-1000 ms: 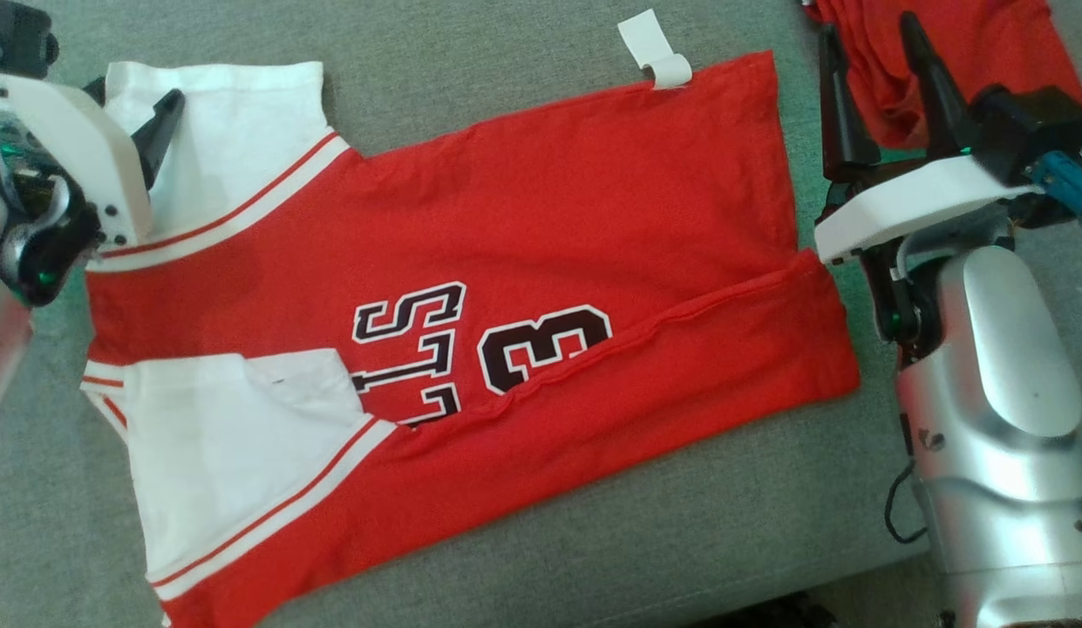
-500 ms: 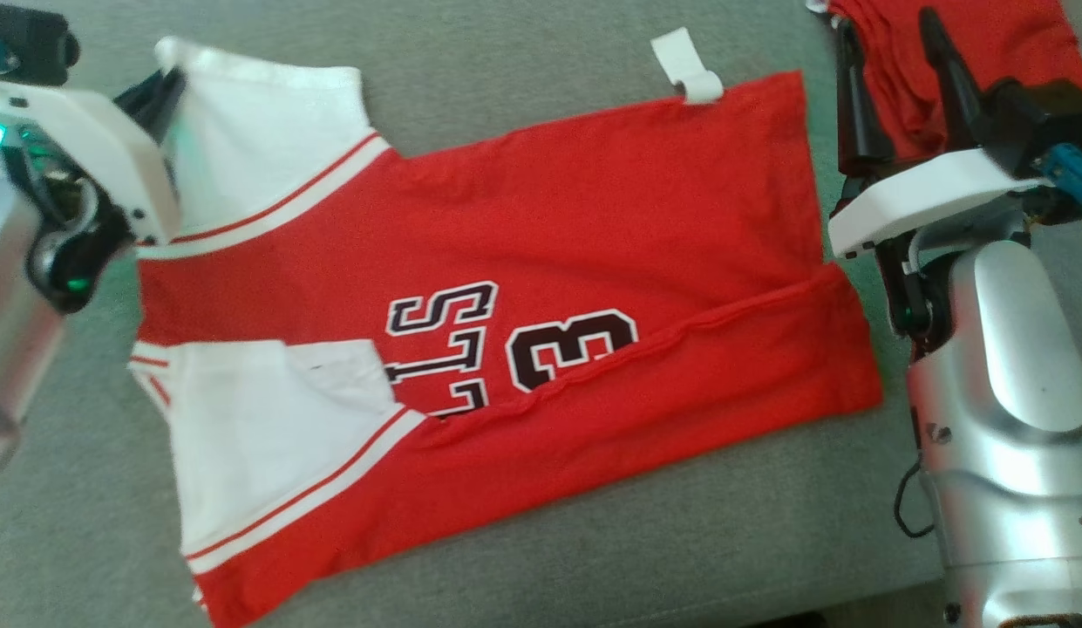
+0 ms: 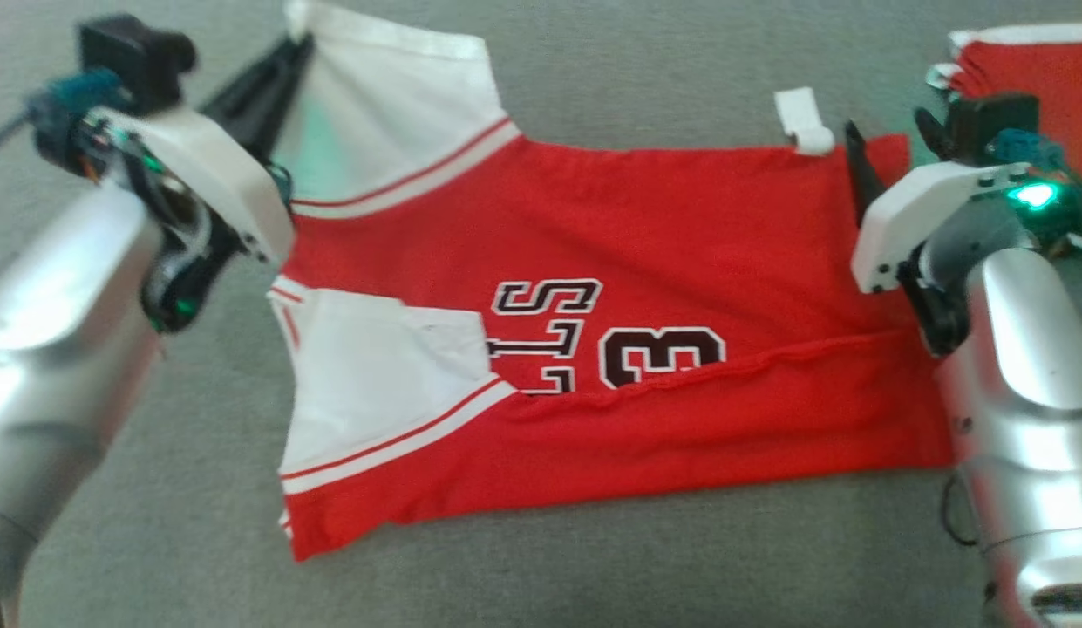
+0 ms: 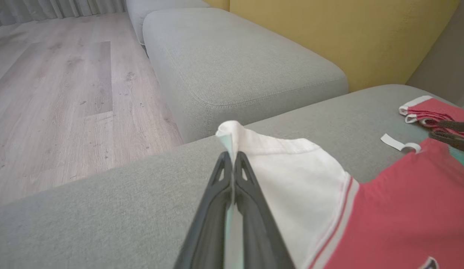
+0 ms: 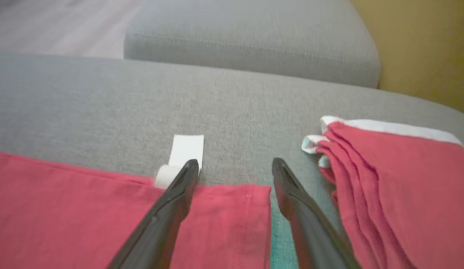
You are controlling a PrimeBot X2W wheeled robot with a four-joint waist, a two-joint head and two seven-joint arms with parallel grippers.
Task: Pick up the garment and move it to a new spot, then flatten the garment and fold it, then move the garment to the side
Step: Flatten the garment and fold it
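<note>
**Left pincer clamped on sleeve, right pincer spread over jersey corner**

The jersey point(image 3: 645, 227) lies spread across the middle of the head view on a grey cushion point(image 3: 636, 70). Its red body runs left to right and its two white sleeves are at the left. A red band is folded over along its lower edge and hides part of the black print point(image 3: 610, 336). The lower sleeve point(image 3: 375, 384) lies flat. The upper sleeve point(image 3: 392, 113) is drawn toward the frame's top left.

The left gripper point(image 3: 292, 52) has its fingers pressed together on the edge of that upper sleeve. In the left wrist view the white cloth point(image 4: 291, 172) bunches up just past the tips of the left gripper point(image 4: 232, 158).

At the right of the head view, the right gripper point(image 3: 889, 139) stands with its fingers apart over the jersey's upper right corner. In the right wrist view one finger point(image 5: 175, 198) lies over the red cloth point(image 5: 67, 194). The other point(image 5: 295, 201) lies over bare cushion beside the jersey's edge. Whether either touches the fabric cannot be told.

A white tag point(image 3: 802, 122) sticks out from the hem just left of that gripper. A folded red pile point(image 3: 1020, 70) sits at the upper right, apart from the jersey. In the left wrist view a second cushion point(image 4: 235, 63), a wooden floor point(image 4: 48, 93) and a yellow sofa back point(image 4: 329, 30) lie beyond.
</note>
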